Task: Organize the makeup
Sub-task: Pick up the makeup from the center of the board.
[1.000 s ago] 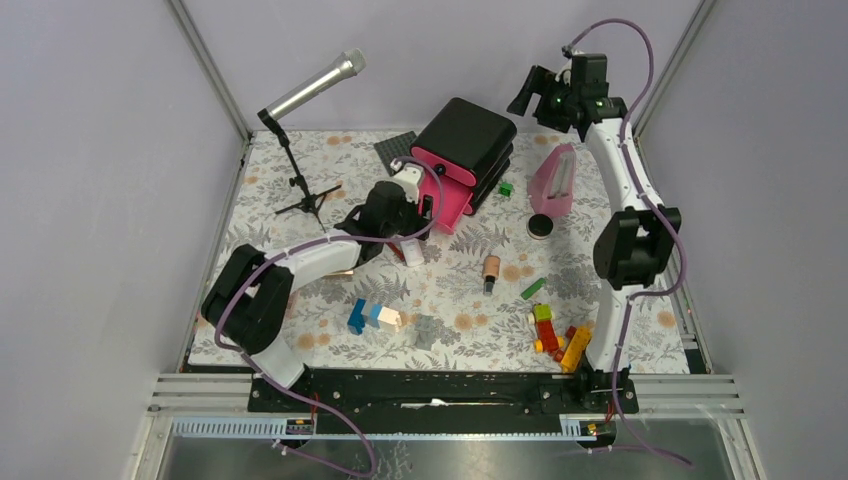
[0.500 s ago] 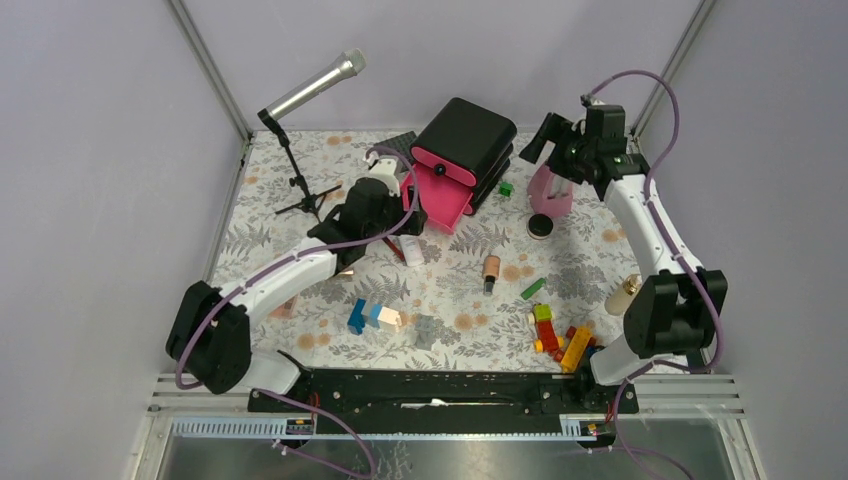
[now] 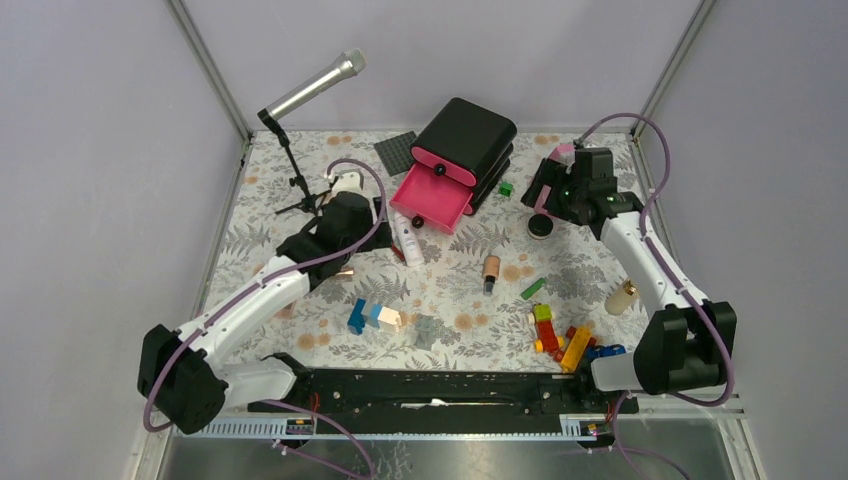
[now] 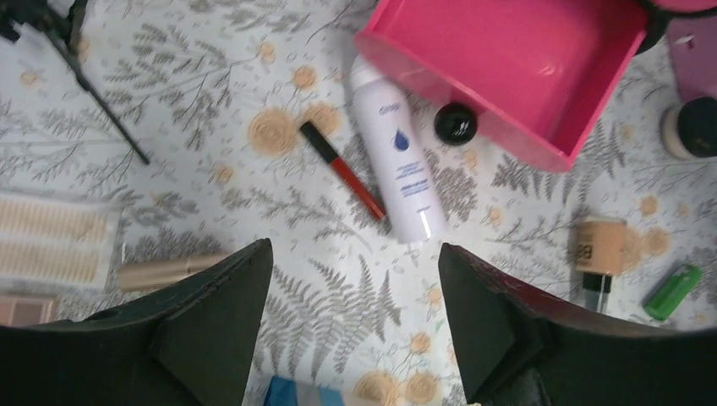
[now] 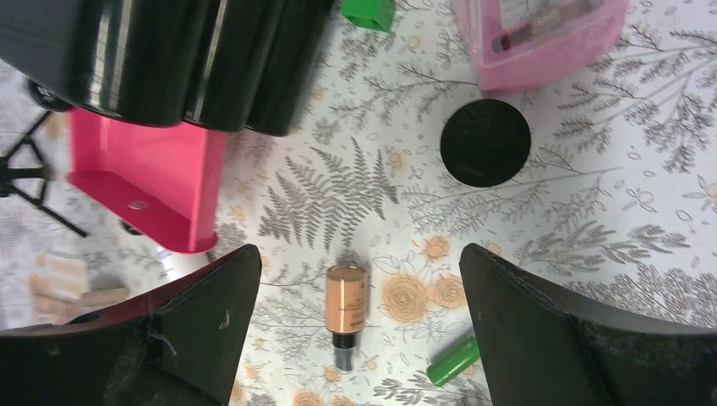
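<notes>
L pincer open, empty, hovering w/ tube just ahead on table, beside drawer. Tube's long axis runs away from pincer, so jaws would close across it. R pincer open too, over bottle.

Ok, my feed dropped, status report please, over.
Left claw open, right claw open, both empty. White tube, red pencil lying beside open pink drawer. Nothing covers them.

Bright, even light, soft shadows, faint sheen on pink drawer, mild wrist-view blur
</notes>
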Robot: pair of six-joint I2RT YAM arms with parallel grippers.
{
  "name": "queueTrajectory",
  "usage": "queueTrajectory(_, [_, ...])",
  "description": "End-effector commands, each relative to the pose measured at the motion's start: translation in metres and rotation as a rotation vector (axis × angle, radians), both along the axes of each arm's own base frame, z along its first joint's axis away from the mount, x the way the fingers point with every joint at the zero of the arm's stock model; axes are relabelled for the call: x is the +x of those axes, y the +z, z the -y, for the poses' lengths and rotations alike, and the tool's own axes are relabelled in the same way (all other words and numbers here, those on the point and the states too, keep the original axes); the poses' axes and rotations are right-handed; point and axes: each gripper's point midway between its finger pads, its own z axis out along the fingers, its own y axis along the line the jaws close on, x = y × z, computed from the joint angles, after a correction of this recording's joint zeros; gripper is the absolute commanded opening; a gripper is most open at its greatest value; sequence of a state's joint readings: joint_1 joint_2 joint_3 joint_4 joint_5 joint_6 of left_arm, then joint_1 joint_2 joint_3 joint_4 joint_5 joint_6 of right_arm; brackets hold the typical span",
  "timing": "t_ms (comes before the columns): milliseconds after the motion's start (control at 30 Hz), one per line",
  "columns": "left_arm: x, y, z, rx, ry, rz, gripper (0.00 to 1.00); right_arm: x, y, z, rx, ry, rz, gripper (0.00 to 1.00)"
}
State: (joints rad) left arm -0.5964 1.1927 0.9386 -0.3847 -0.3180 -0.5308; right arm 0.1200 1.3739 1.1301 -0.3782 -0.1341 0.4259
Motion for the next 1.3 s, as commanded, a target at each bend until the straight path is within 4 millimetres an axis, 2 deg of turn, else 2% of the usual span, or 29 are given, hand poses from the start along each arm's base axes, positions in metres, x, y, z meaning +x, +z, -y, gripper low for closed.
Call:
queueTrajectory(0, [-0.018, 0.002, -0.020, 0.017, 0.049, -0.029, 0.78, -0.008, -0.020, 0.011, -0.185, -0.041, -0.030, 0.94])
queueTrajectory(267, [-0.029, 0.030, -0.018, 0.064, -0.061, -0.024, 0.78, 0.005, -0.063, 0.033, -0.309, -0.180, -0.110, 0.98])
queueTrajectory(600, [-0.020, 0.038, -0.017, 0.160, -0.132, -0.015, 0.78, 0.032, -0.110, 0.025, -0.319, -0.169, -0.184, 1.00])
queueTrajectory(733, [-0.011, 0.045, -0.016, 0.189, -0.137, 0.004, 0.79, 0.041, -0.121, 0.029, -0.352, -0.188, -0.204, 1.00])
queueTrajectory(967, [0.004, 0.034, -0.017, 0.245, -0.134, 0.034, 0.79, 0.057, -0.138, 0.031, -0.387, -0.199, -0.229, 0.97])
queueTrajectory(1267, [0.005, 0.033, -0.028, 0.215, -0.114, 0.075, 0.78, 0.058, -0.152, 0.042, -0.451, -0.219, -0.254, 0.95])
